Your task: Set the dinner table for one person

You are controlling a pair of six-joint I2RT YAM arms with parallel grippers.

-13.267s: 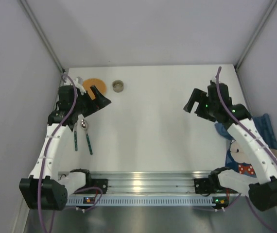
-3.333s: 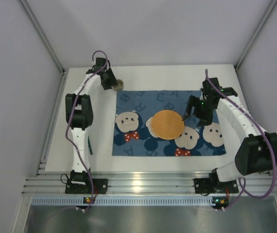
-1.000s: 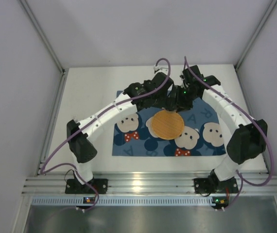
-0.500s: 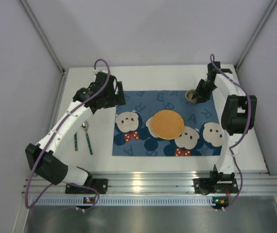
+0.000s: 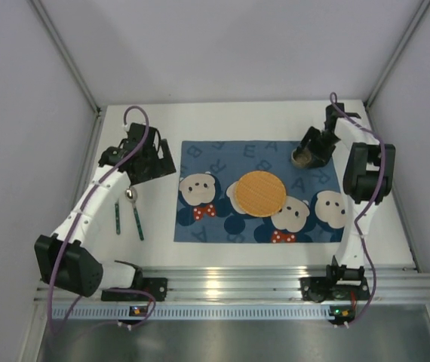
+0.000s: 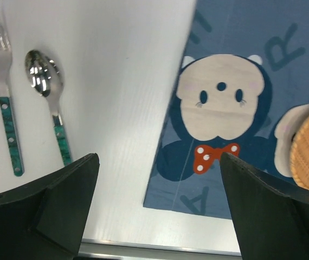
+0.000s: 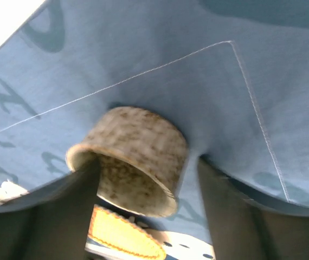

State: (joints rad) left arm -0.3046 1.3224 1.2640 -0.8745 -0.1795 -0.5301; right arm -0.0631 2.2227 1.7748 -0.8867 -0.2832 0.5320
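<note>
Two claws over the tabletop: right on cup, left spread

Right claw [image 5: 305, 153] sits at the far right of the blue bear placemat [image 5: 215, 219], fingers on either side of a speckled cup [image 7: 130, 157] that rests on the cloth; contact not clear, so grip cannot be told. Left claw [image 6: 157, 203] hangs with jaws wide, holding nothing, above the white tabletop [image 5: 238, 121] at the placemat's left edge. Woven orange plate [image 5: 259, 193] lies mid-placemat. Fork [image 6: 4, 103] and spoon [image 6: 49, 97] lie side by side left of the placemat.

Only large darker-blue letters readable, printed along the far edge of the blue bear placemat [image 5: 222, 162]: B, R, E, A, R; an R and an A also in the left wrist view
</note>
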